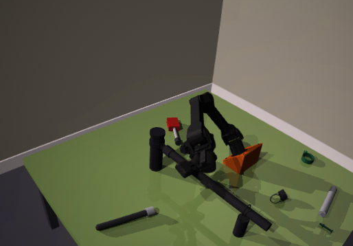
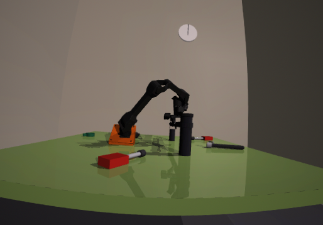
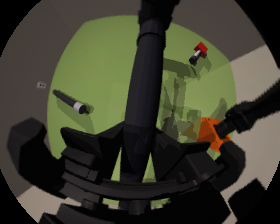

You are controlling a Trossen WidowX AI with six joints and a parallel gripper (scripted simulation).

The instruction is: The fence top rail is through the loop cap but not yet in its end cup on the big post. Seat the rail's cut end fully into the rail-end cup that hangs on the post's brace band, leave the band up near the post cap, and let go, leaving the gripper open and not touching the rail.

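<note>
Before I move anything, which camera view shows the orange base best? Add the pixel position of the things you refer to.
The top view: the orange base (image 1: 252, 159) (image 2: 114, 139) (image 3: 209, 134) appears large there. The exterior view shows it smaller, farther off; the wrist view, only partly, behind black parts.

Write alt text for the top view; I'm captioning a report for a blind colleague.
A black robot arm's gripper is shut on a long dark rail, one end beside the big post, the other passing over a shorter post on a green table.
</note>
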